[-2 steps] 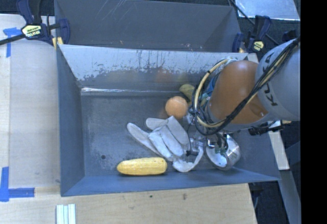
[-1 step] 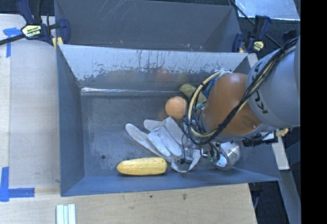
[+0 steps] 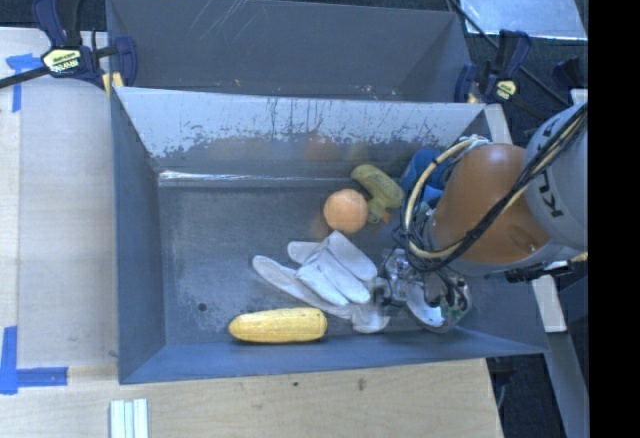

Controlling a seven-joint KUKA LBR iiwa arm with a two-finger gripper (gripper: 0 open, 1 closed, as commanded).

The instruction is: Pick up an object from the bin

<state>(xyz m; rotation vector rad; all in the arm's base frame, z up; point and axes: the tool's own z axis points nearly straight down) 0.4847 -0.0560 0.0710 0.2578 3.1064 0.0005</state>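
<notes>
Dark metal gripper (image 3: 398, 292) sits low in the near-right corner of the grey metal bin (image 3: 215, 226), tucked under the arm's orange-brown wrist cover (image 3: 480, 206) and cable loops. The cover hides enough that I can't tell how wide it's open or whether it has hold of anything. Closest thing is a white crumpled fabric glove (image 3: 325, 276), lying immediately view-left of the gripper, its right end touching or just beside the tip; can't say which. Glove's long axis runs approx. left-right across the floor, dipping toward the near wall at the gripper end, w/ its splayed tips pointing away to view-left. So, as I judge it, a grab turns on that near end of the glove, not its middle. Further out: a yellow corn cob (image 3: 278, 326) by the front wall, lengthwise left-right. An orange ball (image 3: 346, 210) and an olive-green pickle-shaped thing (image 3: 378, 186) lie beyond the glove toward the back slope, close together.
</notes>
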